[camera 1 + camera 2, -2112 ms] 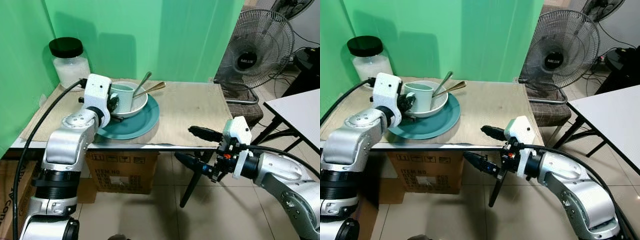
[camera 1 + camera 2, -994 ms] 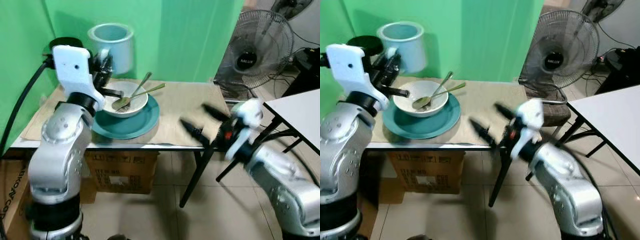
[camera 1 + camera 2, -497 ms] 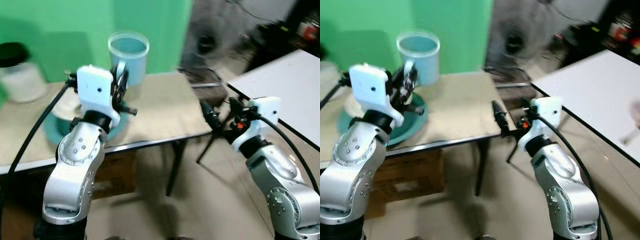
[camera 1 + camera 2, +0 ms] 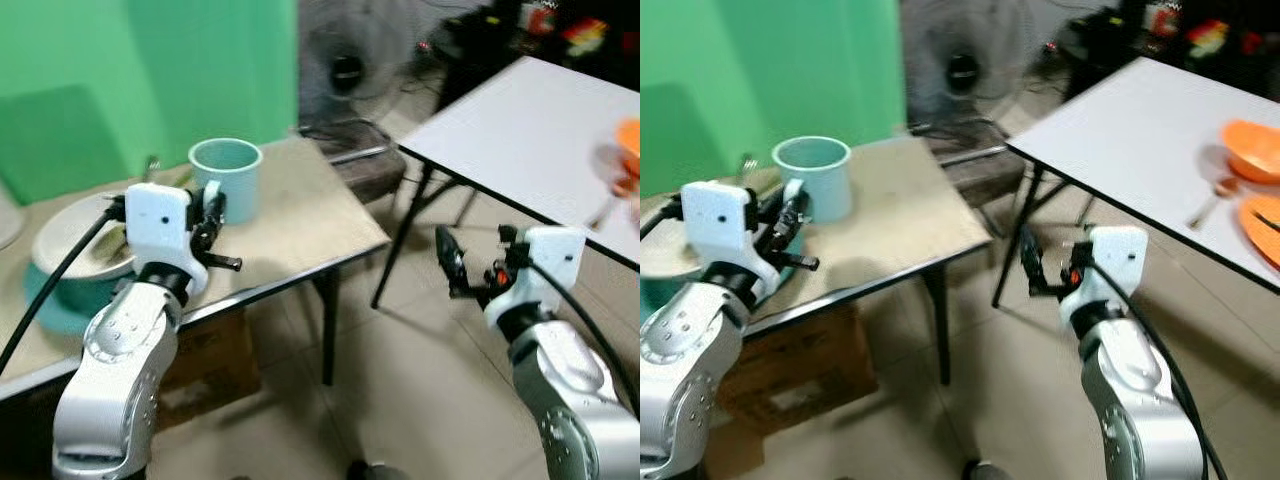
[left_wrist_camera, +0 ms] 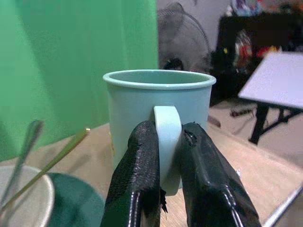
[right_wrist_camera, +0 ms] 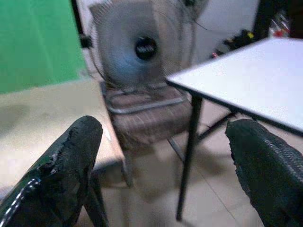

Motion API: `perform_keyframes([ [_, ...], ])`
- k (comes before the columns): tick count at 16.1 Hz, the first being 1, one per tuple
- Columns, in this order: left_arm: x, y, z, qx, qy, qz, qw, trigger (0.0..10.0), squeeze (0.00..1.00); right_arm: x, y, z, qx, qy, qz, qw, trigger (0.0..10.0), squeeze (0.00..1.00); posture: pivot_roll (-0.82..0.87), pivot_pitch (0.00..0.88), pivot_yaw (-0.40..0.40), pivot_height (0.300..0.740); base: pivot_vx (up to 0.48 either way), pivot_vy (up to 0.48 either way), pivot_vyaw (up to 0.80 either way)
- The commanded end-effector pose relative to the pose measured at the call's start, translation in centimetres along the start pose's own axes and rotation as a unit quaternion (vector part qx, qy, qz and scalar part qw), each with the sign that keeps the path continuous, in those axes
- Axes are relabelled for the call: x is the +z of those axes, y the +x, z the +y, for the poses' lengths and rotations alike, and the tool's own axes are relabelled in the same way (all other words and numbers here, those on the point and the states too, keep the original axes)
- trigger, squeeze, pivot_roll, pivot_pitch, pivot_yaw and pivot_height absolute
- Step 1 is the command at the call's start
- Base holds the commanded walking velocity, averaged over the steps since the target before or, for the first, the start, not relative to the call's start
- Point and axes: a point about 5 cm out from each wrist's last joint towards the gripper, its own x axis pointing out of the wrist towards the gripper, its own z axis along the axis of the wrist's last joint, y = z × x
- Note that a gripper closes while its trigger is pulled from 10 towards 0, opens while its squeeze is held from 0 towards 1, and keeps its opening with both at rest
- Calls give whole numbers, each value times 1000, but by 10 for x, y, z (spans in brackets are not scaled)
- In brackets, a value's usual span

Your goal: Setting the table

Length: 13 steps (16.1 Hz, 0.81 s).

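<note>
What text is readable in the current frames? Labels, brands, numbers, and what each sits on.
None legible.
Fan: hub badge too blurred to read.
Cardboard box under the wooden table: no print can be made out.
Mug in the left gripper: plain, no marking.

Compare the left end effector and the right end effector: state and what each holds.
The left end effector is shut, its fingers pinching the handle of the teal mug; the right end effector is spread wide open and holds nothing. The left one is raised above the wooden table, while the right one hangs over the floor, facing the fan and the white table. Both have two black fingers.
</note>
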Motion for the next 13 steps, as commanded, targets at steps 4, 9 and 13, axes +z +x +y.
perform_keyframes([
  [4, -7, 7, 0, -2, -8, 0, 1000, 10000, 0, 6, -2, -14, -17, 15, -8, 1000, 10000, 0, -94, 58, 62, 740, 0, 0, -763],
  [9, -12, 17, 3, -25, 22, 16, 999, 10000, 0, 6, 10, -15, -46, 55, -32, 997, 10000, 0, -70, 0, 77, 740, 0, 0, -766],
  [13, -30, 15, 13, 34, -1, 45, 998, 10000, 0, 0, 16, -6, -1, 17, -12, 1000, 10000, 0, -56, 0, 81, 740, 0, 0, -769],
])
